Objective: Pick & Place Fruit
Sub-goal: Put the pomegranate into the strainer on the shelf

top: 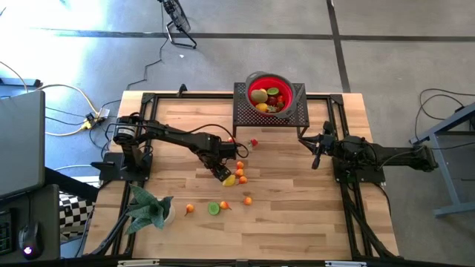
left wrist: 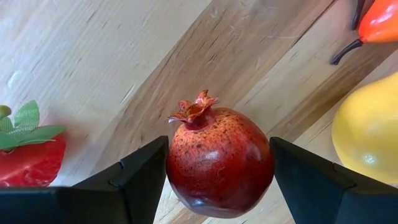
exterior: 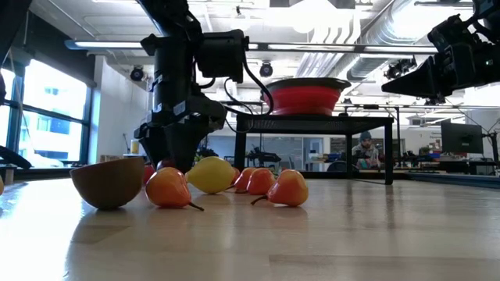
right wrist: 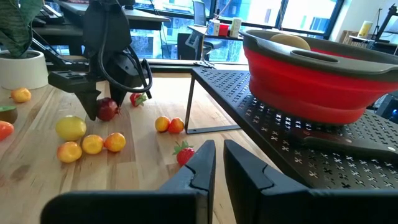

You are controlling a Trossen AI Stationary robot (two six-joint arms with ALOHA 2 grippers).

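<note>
While the left arm reaches out over the middle of the wooden table [top: 297, 215] in the high view, its left gripper [top: 220, 172] sits low among a scatter of small fruit, just beside a yellow lemon [top: 229, 180] and several tiny orange-red pears; more fruit lies nearer the front edge, including a green kiwi half, close to a leafy plant [top: 148, 208]. The right gripper [top: 316, 157] waits by the right side of the table, near a black mesh stand [top: 245, 111] that carries a red bowl [top: 286, 83] already holding some fruit. In the low view, the left gripper [exterior: 173, 160] stands right down at the tabletop behind the lemon [exterior: 211, 174] and a row of orange fruits [exterior: 288, 188], with a brown kiwi half [exterior: 109, 181] nearest the camera. In the left wrist view, the two dark fingers [left wrist: 134, 180] stand apart on either side of a dark-red pomegranate [left wrist: 219, 163] resting on the wood, close to its skin, with a strawberry [left wrist: 31, 155] off to one side. In the right wrist view, the right gripper's [right wrist: 219, 158] fingers are nearly together with nothing between them, and the pomegranate [right wrist: 107, 109] shows between the far gripper's tips.
</note>
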